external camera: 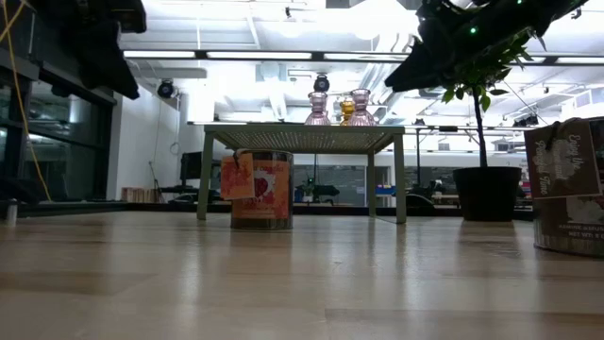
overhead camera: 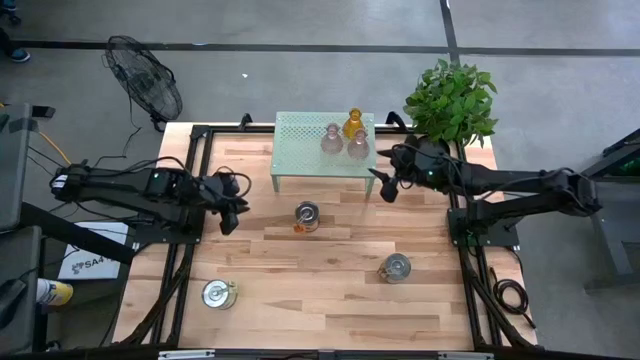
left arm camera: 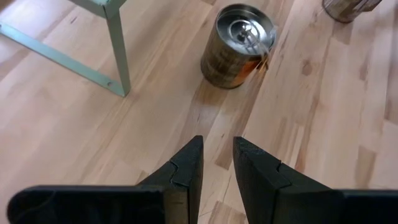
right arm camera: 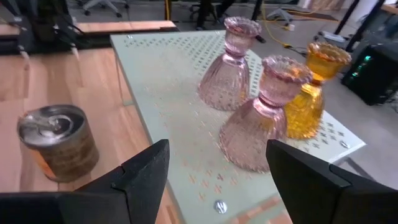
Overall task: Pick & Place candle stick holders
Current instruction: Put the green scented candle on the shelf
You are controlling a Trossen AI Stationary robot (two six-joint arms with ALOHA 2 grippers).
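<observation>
Fingers of the right gripper [right arm camera: 214, 180] stand wide apart and empty, just beside the mint-green stand [overhead camera: 300, 150], aimed at the nearer pink glass holder [right arm camera: 264, 115]. That spread suits a grasp about its flared body, in my judgement. A second pink holder [right arm camera: 231, 65] and the amber holder [right arm camera: 314, 93] stand close behind on the stand.

Left gripper [left arm camera: 217, 165] hovers over bare table [overhead camera: 330, 290], its fingers narrowly parted, holding nothing.

Only the high view shows all three tin cans on the table: centre [overhead camera: 307, 215], right [overhead camera: 396, 267], front-left [overhead camera: 219, 294]. The low view confirms the glass holders stand upright.
</observation>
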